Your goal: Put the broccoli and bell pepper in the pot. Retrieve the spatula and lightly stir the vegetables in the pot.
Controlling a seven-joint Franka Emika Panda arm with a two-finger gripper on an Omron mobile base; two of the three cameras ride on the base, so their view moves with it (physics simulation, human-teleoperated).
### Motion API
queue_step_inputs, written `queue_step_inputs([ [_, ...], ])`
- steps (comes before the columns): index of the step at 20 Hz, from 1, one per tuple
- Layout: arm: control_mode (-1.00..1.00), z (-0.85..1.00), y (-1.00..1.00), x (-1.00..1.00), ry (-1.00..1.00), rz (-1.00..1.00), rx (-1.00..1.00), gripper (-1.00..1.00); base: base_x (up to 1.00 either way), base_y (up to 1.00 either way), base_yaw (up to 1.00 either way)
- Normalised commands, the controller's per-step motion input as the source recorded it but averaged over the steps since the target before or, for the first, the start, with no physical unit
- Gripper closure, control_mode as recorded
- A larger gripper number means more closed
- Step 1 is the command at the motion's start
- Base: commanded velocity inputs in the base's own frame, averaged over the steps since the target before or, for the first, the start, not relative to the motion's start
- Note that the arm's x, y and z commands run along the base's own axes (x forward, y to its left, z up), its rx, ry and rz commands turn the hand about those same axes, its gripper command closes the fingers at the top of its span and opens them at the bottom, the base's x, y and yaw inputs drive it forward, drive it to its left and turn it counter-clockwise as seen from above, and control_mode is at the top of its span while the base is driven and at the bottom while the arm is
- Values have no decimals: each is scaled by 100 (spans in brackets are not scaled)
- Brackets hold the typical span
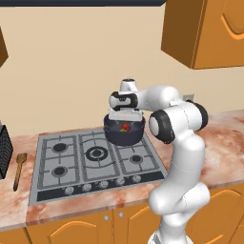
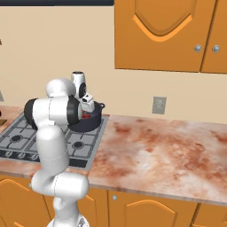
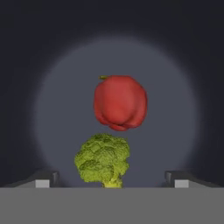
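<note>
The dark pot (image 1: 114, 131) stands on the back right burner of the stove. Inside it lie the red bell pepper (image 3: 120, 103) and the green broccoli (image 3: 103, 159), close together on the pot floor (image 3: 175, 109). A bit of the pepper (image 1: 126, 127) shows over the rim. My gripper (image 1: 125, 117) hangs straight above the pot, pointing down, open, with its fingertips (image 3: 43, 179) wide apart and holding nothing. The wooden spatula (image 1: 19, 169) lies on the counter left of the stove, far from the gripper.
The stove (image 1: 71, 164) has several burners and a row of knobs along its front. A dark appliance (image 1: 4, 147) stands at the far left edge. Marbled counter (image 2: 168, 146) stretches to the right of the stove, with wall cabinets (image 2: 168, 35) above.
</note>
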Motion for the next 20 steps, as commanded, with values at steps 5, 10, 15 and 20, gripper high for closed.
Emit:
queue_step_inputs([
  [5,-100,34,0,-13,1,0,0,-100,0,0,0],
  [10,-100,38,0,-76,-7,1,2,-100,0,0,0],
  [15,-100,0,0,-100,-16,5,2,-100,0,0,0],
  [20,-100,0,-1,-100,-21,4,1,-100,0,0,0],
])
